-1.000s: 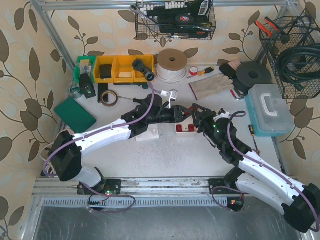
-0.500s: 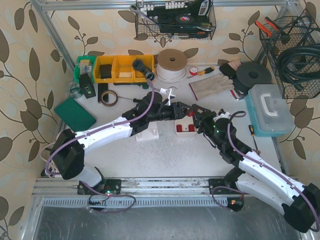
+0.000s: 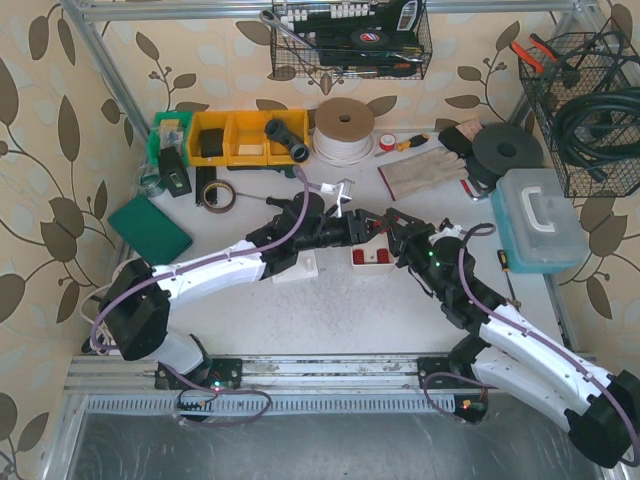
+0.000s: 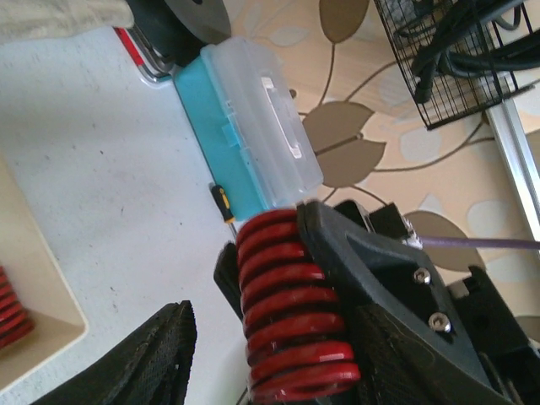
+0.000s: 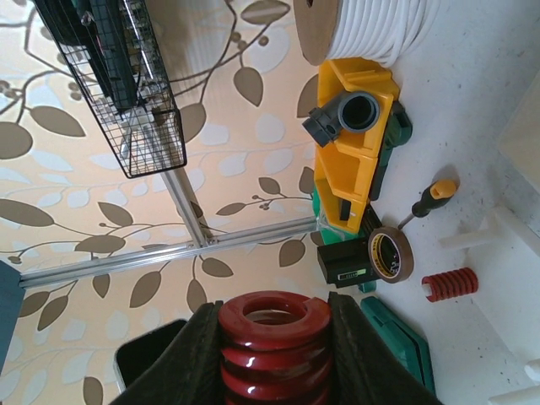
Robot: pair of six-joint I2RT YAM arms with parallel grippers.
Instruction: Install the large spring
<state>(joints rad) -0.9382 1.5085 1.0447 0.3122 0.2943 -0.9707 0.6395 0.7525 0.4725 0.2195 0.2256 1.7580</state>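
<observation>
The large red spring [image 5: 274, 337] stands clamped between the fingers of my right gripper [image 5: 274, 316], coil end toward the camera. In the top view both grippers meet above the table's middle: left gripper [image 3: 365, 226], right gripper [image 3: 388, 232], with a little of the spring [image 3: 378, 228] showing between them. In the left wrist view the spring [image 4: 291, 312] lies between my left gripper's [image 4: 278, 337] open fingers; the left finger [image 4: 160, 354] is clear of it. A white holder [image 3: 360, 262] with red springs in it sits just below the grippers.
A small red spring [image 5: 450, 284] lies on a white block [image 3: 297, 268]. A teal toolbox [image 3: 535, 220] stands at the right. Yellow bins [image 3: 245, 138], a tape roll [image 3: 216, 194], a cord spool [image 3: 345, 128] and gloves [image 3: 420, 172] line the back. A green pad [image 3: 150, 228] lies at the left.
My left gripper has shifted slightly right, closer around the spring in the right gripper. The right arm has barely moved.
</observation>
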